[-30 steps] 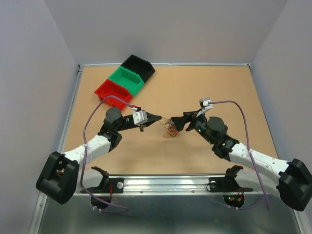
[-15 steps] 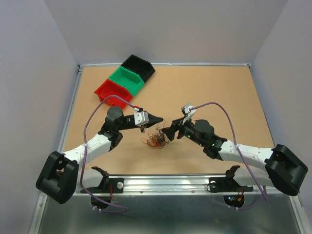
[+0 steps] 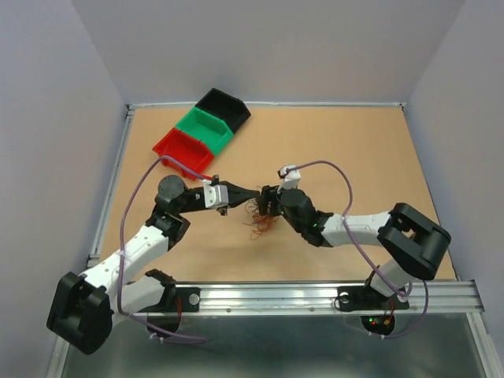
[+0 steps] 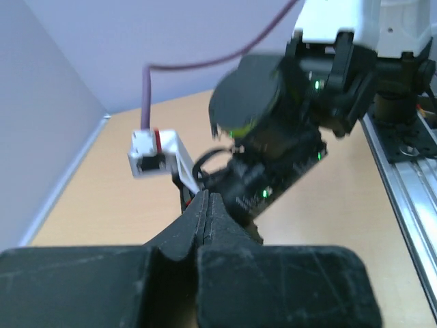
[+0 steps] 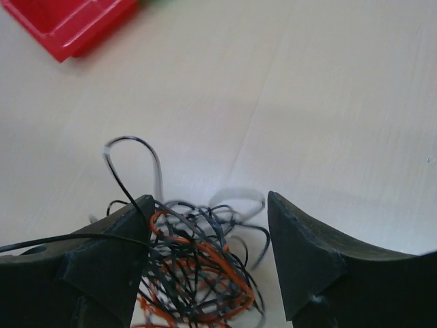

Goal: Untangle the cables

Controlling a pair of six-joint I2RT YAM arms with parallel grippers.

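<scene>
The cables [image 3: 260, 221] are a small tangle of thin curly orange, red and black wires hanging from my left gripper over the brown table, between the two grippers. In the right wrist view the tangle [image 5: 198, 266] lies between the open fingers of my right gripper [image 5: 209, 198], bunched against the left finger [image 5: 109, 253]; one black wire runs off to the left. My right gripper [image 3: 268, 201] sits over the tangle's upper right edge. My left gripper [image 3: 255, 191] points at the tangle from the left. Its jaws [image 4: 207, 199] are pressed together on a wire.
Red [image 3: 183, 148], green [image 3: 206, 128] and black [image 3: 224, 106] bins stand in a diagonal row at the back left. The red bin's corner shows in the right wrist view [image 5: 65, 20]. The right arm's wrist [image 4: 273, 137] fills the space just ahead of the left gripper. A metal rail [image 3: 276, 298] runs along the near edge.
The right arm has swung left and folded in, bringing its open gripper onto the tangle. The tangle has shifted left and spread. The left gripper tip has hardly moved.
</scene>
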